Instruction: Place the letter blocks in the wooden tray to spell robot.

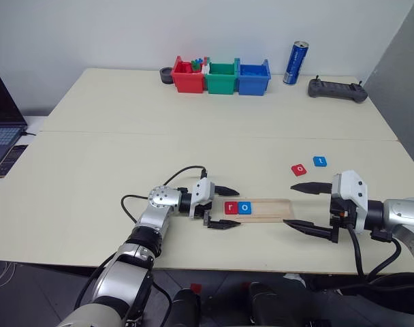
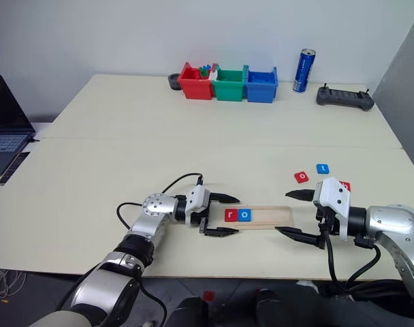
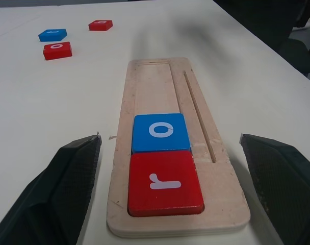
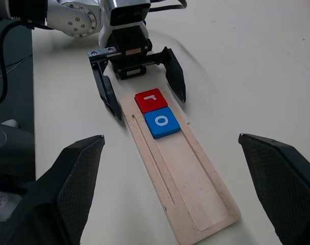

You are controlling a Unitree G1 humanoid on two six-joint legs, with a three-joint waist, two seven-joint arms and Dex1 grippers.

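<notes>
Between the wide-spread fingers of the left gripper [image 1: 222, 206] sits the near end of the wooden tray [image 1: 268, 209], with the red r tile [image 1: 231, 208] and the blue o tile [image 1: 244, 208] touching each other in its groove. The gripper holds nothing. Its risk, as I judge it, is in pulling away: a finger that swings inward could clip the tray's end and slide it, or nudge the r tile askew (the tiles lie loose in a shallow groove).

At the tray's other end the right gripper [image 1: 309, 208] hovers, also spread wide and empty. From it, the loose tiles lie at about twelve o'clock: a red o tile [image 1: 299, 169] and a blue t tile [image 1: 320, 161], just beside each other; a third red tile [image 3: 100, 24] lies close by them. Picking out of order would misspell the word.
</notes>
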